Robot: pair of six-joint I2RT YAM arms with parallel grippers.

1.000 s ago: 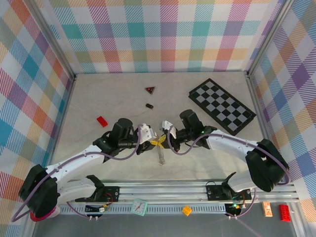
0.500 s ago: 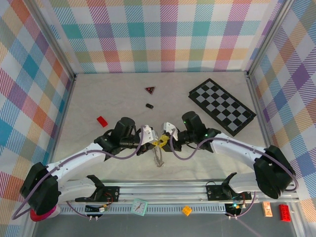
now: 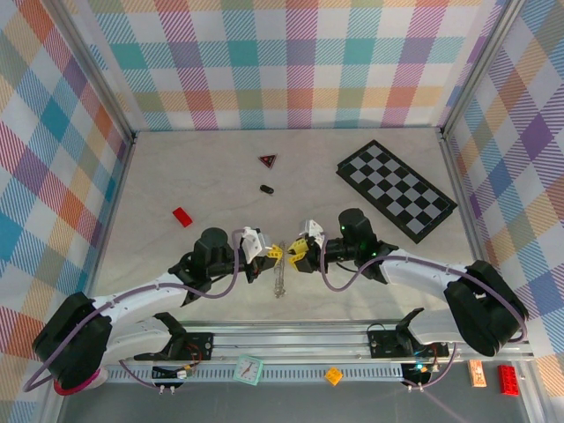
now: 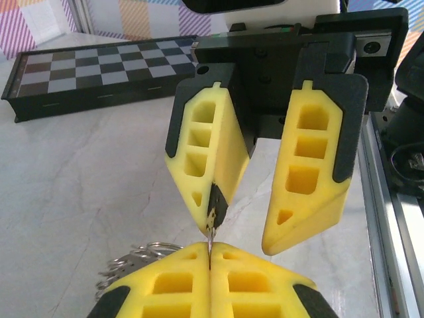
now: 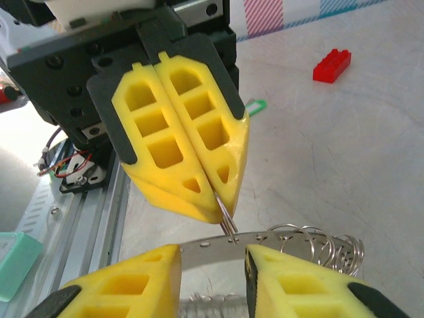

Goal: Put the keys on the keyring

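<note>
The keyring (image 5: 205, 250) is a thin grey metal band with small holes, and several small wire rings (image 5: 318, 242) hang along it. My left gripper (image 4: 211, 248) is shut on one thin wire ring of it, which sticks up between the fingertips. From the right wrist, the left gripper (image 5: 224, 202) pinches that wire just above the band. My right gripper (image 5: 212, 258) is open, with the band lying across the gap between its fingers. A coiled strand (image 5: 212, 306) shows below the band. From above, left gripper (image 3: 267, 251) and right gripper (image 3: 296, 256) meet tip to tip, with the keyring (image 3: 280, 280) hanging below them.
A black-and-white chequered board (image 3: 397, 189) lies at the back right. A dark red triangle (image 3: 268, 160) and a small black oval piece (image 3: 266, 189) sit behind the grippers. There is a red brick (image 3: 182, 217) to the left. The metal rail (image 3: 291, 339) runs along the near edge.
My right gripper has opened and let go of the keyring. My left gripper has closed fully on the wire ring. Both grippers have shifted slightly apart.
</note>
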